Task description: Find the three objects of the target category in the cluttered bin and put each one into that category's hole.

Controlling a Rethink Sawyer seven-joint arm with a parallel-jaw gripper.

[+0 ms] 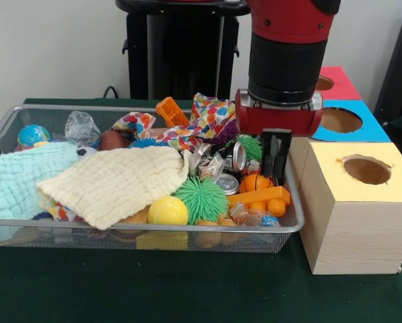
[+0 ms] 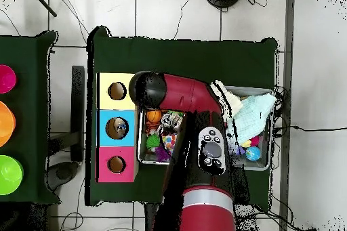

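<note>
The wire mesh bin (image 1: 292, 225) is full of clutter; it also shows in the overhead view (image 2: 266, 166). One clear wrinkly plastic wad (image 1: 82, 128) lies at its far left. Another wad with a bit of blue print (image 1: 253, 217) lies at the front right corner. My gripper (image 1: 276, 161) hangs straight down over the bin's right end, above the orange pieces and beside the tins, with nothing seen in it. The blue-faced box (image 1: 374, 132) with its round hole (image 1: 341, 120) stands just right of the bin. In the overhead view something pale lies inside the blue box's hole (image 2: 118, 128).
A yellow-faced box (image 1: 329, 158) and a red-faced box (image 1: 343, 86) flank the blue one. The bin holds a cream cloth (image 1: 120, 182), a pale blue cloth (image 1: 16, 178), a spiky green ball (image 1: 201, 198), a yellow ball (image 1: 167, 210) and shiny tins (image 1: 238, 156).
</note>
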